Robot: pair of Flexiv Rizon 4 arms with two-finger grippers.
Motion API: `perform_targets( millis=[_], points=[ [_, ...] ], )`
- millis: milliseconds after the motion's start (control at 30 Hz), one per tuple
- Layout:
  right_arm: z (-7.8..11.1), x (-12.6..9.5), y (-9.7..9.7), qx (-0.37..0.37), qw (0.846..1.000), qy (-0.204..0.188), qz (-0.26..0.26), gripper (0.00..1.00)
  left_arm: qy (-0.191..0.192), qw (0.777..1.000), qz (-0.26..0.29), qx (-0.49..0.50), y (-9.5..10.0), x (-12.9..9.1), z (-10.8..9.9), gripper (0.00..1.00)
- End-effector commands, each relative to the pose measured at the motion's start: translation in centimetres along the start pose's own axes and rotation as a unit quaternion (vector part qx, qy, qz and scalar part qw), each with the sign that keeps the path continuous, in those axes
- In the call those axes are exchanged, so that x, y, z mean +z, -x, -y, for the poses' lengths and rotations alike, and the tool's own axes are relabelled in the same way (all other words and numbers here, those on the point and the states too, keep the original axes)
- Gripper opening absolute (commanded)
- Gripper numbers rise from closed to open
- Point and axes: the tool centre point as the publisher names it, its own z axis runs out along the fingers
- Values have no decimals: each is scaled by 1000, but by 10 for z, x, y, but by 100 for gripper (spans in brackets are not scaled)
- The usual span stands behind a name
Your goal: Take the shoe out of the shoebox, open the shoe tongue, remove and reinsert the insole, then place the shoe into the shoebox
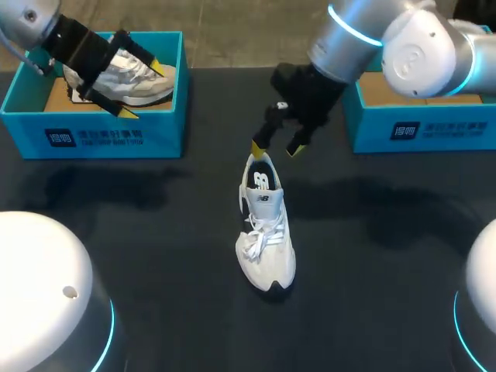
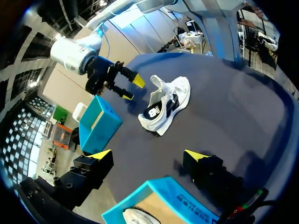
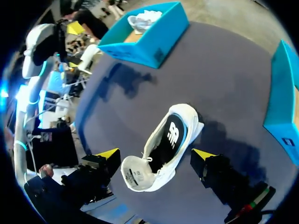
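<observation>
In the head view the left arm (image 1: 77,46) covers part of the second shoe (image 1: 147,81) lying in the left shoebox (image 1: 108,138) at ten o'clock, and the picture's corner cuts that arm off. The right shoebox (image 1: 422,128) at two o'clock is cut by the edge and largely behind the right arm (image 1: 387,39), so its inside is partly hidden. Whether the right gripper (image 1: 277,147) touches the heel of the shoe (image 1: 266,232) with one tip cannot be told. In the left wrist view the left shoebox under the left gripper (image 2: 148,155) runs out of the picture, with only a sliver of the second shoe showing.
</observation>
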Motion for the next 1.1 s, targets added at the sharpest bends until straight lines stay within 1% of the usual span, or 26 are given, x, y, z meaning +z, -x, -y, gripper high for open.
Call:
perform_targets(
  millis=[33, 67, 133, 167, 300, 800, 1067, 1100],
  points=[
    [-11, -2, -13, 50, 976, -57, 203, 45, 2, 1000, -5, 0, 7, -7, -4, 100],
    [-11, -1, -14, 54, 974, -61, 212, 34, 3, 1000, -5, 0, 8, -8, -5, 100],
    [-11, -1, -15, 61, 971, -66, 224, 15, 6, 1000, -6, -1, 9, -9, -6, 100],
    [-11, 1, -18, 69, 967, -74, 235, 0, 7, 1000, -6, -2, 11, -12, -8, 100],
    [-9, 4, -22, 94, 952, -97, 274, 0, 13, 1000, -5, -4, 13, -17, -12, 100],
    [-9, 4, -22, 94, 952, -97, 274, 0, 7, 1000, -8, -5, 12, -14, -20, 100],
    [-9, 4, -22, 94, 952, -97, 274, 0, 3, 1000, -7, -2, 13, -8, -17, 100],
    [-8, 9, -19, 99, 953, -99, 270, 0, 2, 1000, -7, -2, 12, -7, -16, 100]
  ],
)
